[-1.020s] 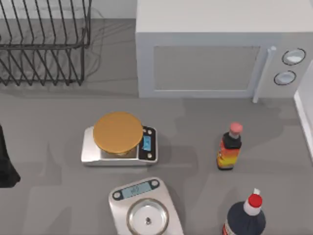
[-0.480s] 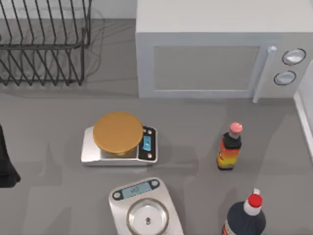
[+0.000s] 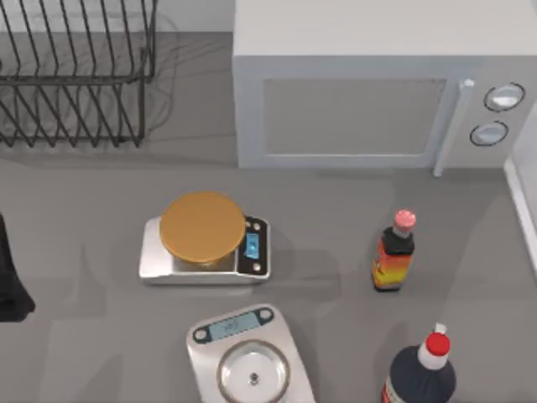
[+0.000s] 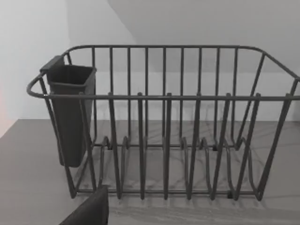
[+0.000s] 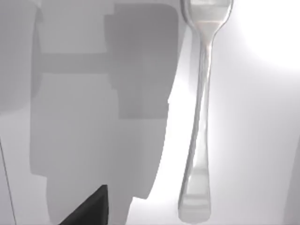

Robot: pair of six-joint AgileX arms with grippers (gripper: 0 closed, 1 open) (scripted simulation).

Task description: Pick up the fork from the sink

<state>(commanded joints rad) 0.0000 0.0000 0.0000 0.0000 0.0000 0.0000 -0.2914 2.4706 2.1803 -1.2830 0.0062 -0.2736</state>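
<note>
- Top view: the table carries a wire dish rack (image 3: 75, 75) at the far left, a microwave (image 3: 377, 92) behind the middle and right, a scale with an orange disc (image 3: 204, 239) near the centre, a second scale with a metal pan (image 3: 250, 361) at the near edge, a small sauce bottle (image 3: 395, 252) to the right and a dark red-capped bottle (image 3: 422, 374) nearer still. A dark piece of the left arm (image 3: 10, 281) sits at the left edge, well apart from all of these. A pale rim (image 3: 524, 201) runs along the right edge; I judge it to be the sink's side.
- Left wrist view: the camera faces the dish rack (image 4: 164, 136) with its dark cutlery cup (image 4: 70, 112) hung on one end. A dark corner of the left gripper (image 4: 89, 211) shows, too little to tell how its fingers stand. This arm looks parked and has no part in the work.
- Right wrist view: the fork (image 5: 200, 112) lies flat on the pale sink floor (image 5: 253, 140), tines toward one end of the picture, handle toward the other. A dark fingertip of the right gripper (image 5: 89, 208) shows beside it and apart from it; its opening cannot be judged.
- Progress: nothing is grasped. As I judge it, the approach is made, while lining up, closing and lifting remain.
</note>
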